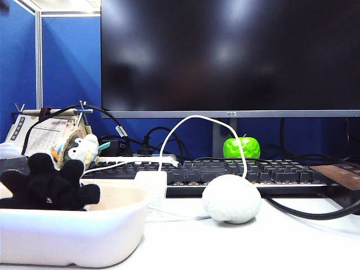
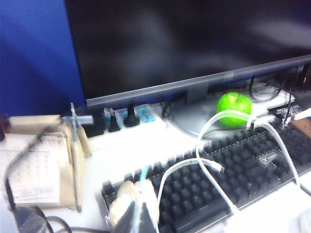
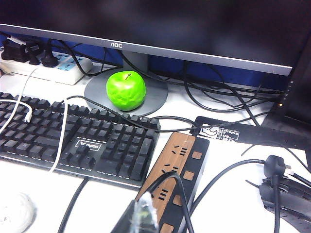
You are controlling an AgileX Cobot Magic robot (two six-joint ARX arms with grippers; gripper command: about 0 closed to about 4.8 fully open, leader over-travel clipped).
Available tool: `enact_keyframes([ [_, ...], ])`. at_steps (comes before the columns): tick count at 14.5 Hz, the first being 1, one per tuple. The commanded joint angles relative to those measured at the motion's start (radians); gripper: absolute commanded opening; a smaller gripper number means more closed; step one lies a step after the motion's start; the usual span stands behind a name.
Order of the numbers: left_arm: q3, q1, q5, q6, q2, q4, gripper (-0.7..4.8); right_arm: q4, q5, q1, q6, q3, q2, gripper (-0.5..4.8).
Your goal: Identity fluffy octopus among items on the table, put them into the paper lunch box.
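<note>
One fluffy octopus (image 1: pixel 48 188) is in sight, and it already sits inside the paper lunch box (image 1: pixel 84 236), leaning on the box's left side with its stubby arms poking above the rim; it has no clear long axis. The box stands on the bench in front of the keyboard (image 1: pixel 236 171), to the left of the white brain-shaped ball (image 1: pixel 231 198). The left gripper (image 2: pixel 137 221) is held up in front of the keyboard, pointing forward towards the grey-white plush with the teal beak (image 2: pixel 131 204), its jaws pressed together with nothing between them. The box does not appear in its wrist view, though this arm is probably the nearer. The right gripper (image 3: pixel 141 218) hovers over the brown power strip (image 3: pixel 172 179) beside the keyboard's right end; its jaws are shut on nothing. The placing looks done.
</note>
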Motion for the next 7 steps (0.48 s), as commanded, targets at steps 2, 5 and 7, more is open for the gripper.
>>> enact_keyframes([
  [2,-0.148,0.000,-0.005,-0.052,-0.133,0.150,-0.02,0.013,-0.003,0.000,0.005,0.006,0.000,-0.06],
  [5,-0.195,0.001,-0.052,-0.091,-0.257,0.151,-0.02,0.013,-0.003,0.000,0.005,0.006,-0.001,-0.06],
  [7,-0.195,0.011,-0.052,-0.100,-0.299,0.139,-0.02,0.013,-0.003,0.000,0.005,0.006,0.000,-0.06],
])
